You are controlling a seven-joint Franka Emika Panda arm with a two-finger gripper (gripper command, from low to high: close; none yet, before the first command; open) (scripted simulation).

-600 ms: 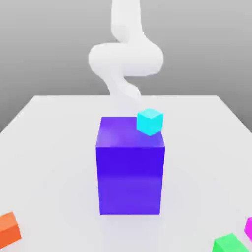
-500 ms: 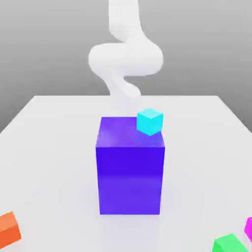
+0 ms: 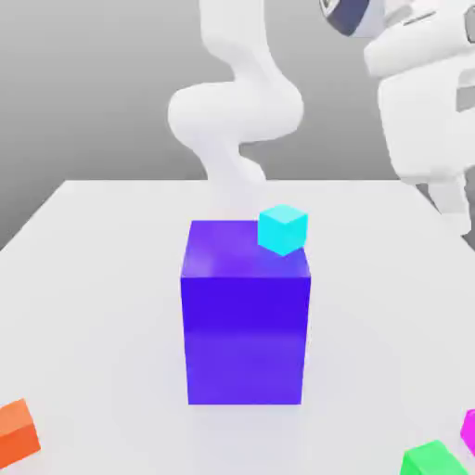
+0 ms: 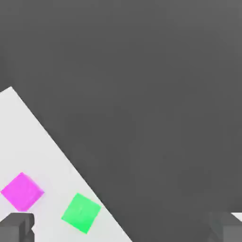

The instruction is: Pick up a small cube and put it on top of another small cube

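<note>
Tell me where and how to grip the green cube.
Take the green cube by two opposite side faces, probably coming from above. It lies flat on the white surface beside the magenta cube, turned from its edge, so rotate the end effector to match.

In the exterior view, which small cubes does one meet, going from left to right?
Orange cube → cyan cube → green cube → magenta cube.
</note>
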